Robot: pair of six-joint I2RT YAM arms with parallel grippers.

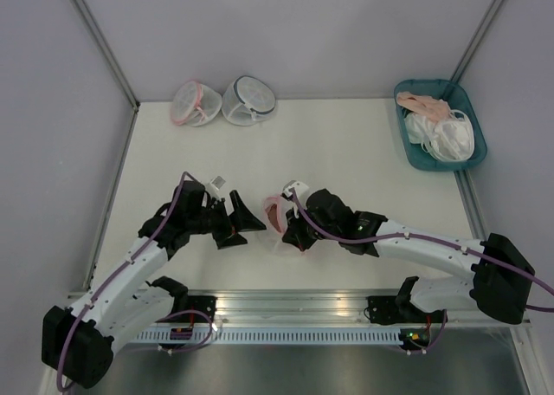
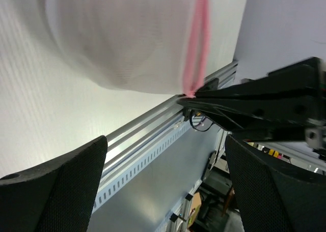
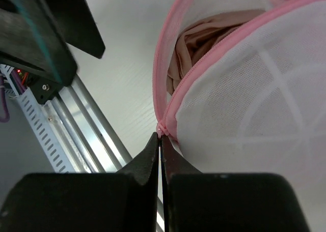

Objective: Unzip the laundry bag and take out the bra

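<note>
The laundry bag [image 3: 244, 105] is white mesh with a pink zipper rim. Its zipper stands partly open, and the peach bra [image 3: 204, 36] shows inside the gap. My right gripper [image 3: 161, 138] is shut on the pink zipper pull at the end of the rim. In the top view the bag [image 1: 273, 211] sits at the table's middle front, mostly hidden under the right gripper [image 1: 287, 232]. My left gripper [image 1: 245, 226] is open and empty just left of the bag. In the left wrist view its fingers [image 2: 165, 145] are wide apart, with the blurred bag [image 2: 127, 38] beyond them.
A second pink-rimmed pouch [image 1: 192, 103] and a grey-trimmed pouch [image 1: 248, 100] lie at the back left. A teal tray [image 1: 417, 157] at the back right holds bras. The aluminium rail [image 1: 294, 307] runs along the near edge.
</note>
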